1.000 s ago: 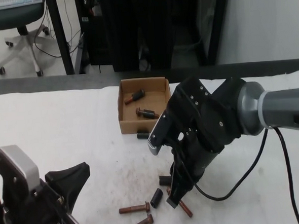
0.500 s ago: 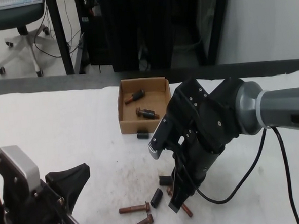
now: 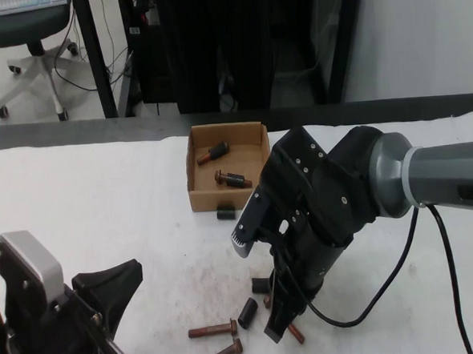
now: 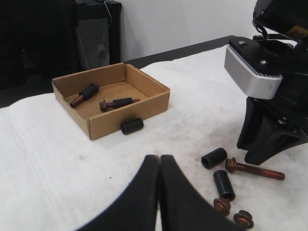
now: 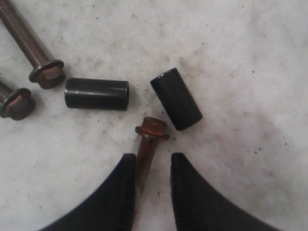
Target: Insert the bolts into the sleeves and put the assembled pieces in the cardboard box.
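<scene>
You have a white cloth [image 3: 101, 193] covering the bench, smudged with rusty marks near its front edge. A dark strip [image 3: 81, 130] runs along the far edge. Beyond the far left corner stands an office chair [image 3: 27, 37], with black rack posts [image 3: 93, 57] beside it.

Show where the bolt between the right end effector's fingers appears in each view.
High view: bolt near the lower edge, below the black sleeve.
Left wrist view: bolt beside that sleeve, head toward it.
Right wrist view: bolt between the open fingers of the right end effector.
Shared landmark: that sleeve by the bolt's head.
</scene>
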